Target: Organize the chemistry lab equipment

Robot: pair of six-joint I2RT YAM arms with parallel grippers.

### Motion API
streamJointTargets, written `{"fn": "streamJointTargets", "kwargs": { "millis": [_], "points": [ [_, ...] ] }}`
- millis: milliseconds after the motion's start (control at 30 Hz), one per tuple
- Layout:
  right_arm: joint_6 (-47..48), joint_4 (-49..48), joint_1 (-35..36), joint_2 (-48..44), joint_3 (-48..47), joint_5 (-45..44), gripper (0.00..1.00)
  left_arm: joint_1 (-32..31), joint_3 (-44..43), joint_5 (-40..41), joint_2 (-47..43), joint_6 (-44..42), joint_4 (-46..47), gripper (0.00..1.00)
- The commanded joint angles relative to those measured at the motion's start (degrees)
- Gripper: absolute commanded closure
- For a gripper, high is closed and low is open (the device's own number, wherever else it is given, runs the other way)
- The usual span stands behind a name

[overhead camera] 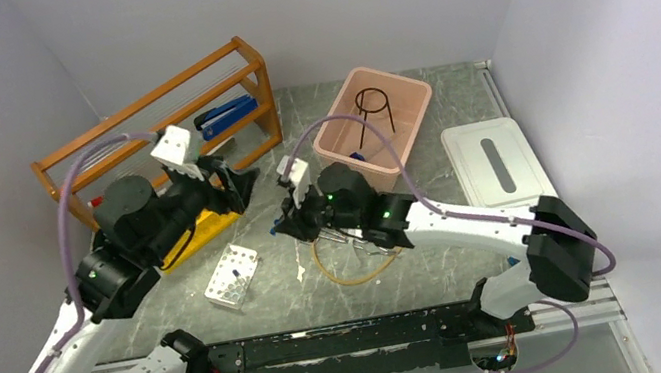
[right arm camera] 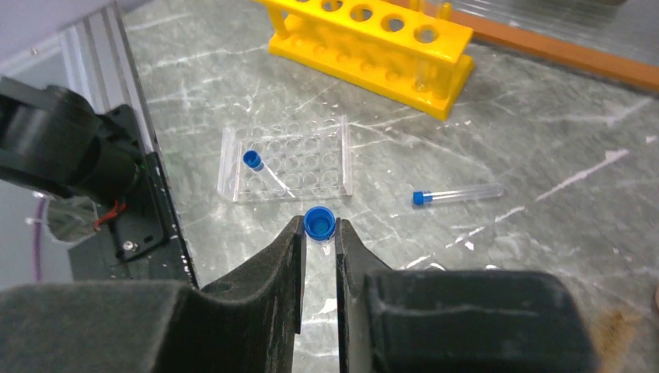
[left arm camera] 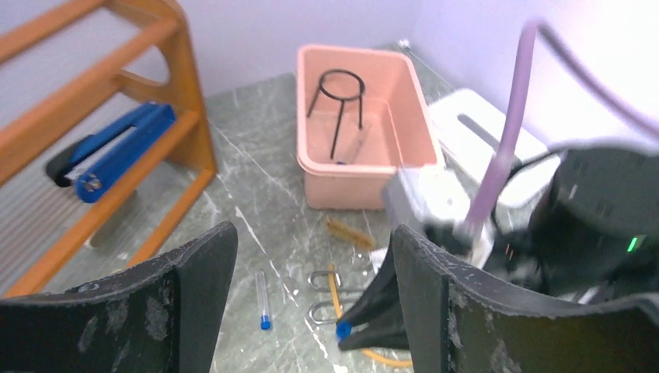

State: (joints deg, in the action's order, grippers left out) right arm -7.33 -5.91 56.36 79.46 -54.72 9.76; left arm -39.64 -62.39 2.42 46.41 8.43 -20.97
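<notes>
Here our right gripper (right arm camera: 319,237) pinches a blue-capped vial (right arm camera: 319,221) near the clear well plate (right arm camera: 307,167), while our left gripper (left arm camera: 311,249) gapes wide, holding nothing.

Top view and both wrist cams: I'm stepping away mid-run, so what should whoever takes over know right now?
Left hand: open, empty.
Right hand: shut on the held vial, gripped just under its blue cap, near the well plate.
Done: tripod stands in the pink bin; the plate vial leans in the well plate.
Left: place the held vial; the loose vial, tongs and amber tube lie out on the table.
</notes>
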Motion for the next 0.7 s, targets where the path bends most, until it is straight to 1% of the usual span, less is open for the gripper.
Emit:
{"fn": "streamJointTargets", "kwargs": {
  "millis": [0, 167, 233, 300, 533, 667],
  "points": [
    [9.3, -7.1, 3.5, 3.2, 0.2, -3.3, 0.87, -0.2, -7.2, 8.9, 1.0, 5.3, -7.1, 0.24],
    [11.4, -11.0, 7.2, 8.4, -0.7, -5.4, 0.88, -0.2, -7.5, 11.3, 0.4, 8.0, -8.8, 0.24],
    [12.4, -12.5, 8.8, 10.6, -0.8, -7.5, 0.89, -0.2, -7.8, 12.4, 0.7, 8.2, -9.2, 0.24],
    [13.1, -14.4, 10.1, 12.3, -0.8, -7.6, 0.9, -0.2, -8.7, 13.3, 1.7, 8.3, -10.2, 0.24],
    [14.1, -17.5, 10.6, 17.7, -2.9, -1.0, 0.9, -0.2, -10.2, 14.6, 3.7, 7.3, -11.4, 0.24],
    [14.2, -21.4, 10.4, 20.2, -2.8, 1.9, 0.91, -0.2, -10.1, 15.7, 4.7, 7.2, -11.5, 0.24]
  ]
}}
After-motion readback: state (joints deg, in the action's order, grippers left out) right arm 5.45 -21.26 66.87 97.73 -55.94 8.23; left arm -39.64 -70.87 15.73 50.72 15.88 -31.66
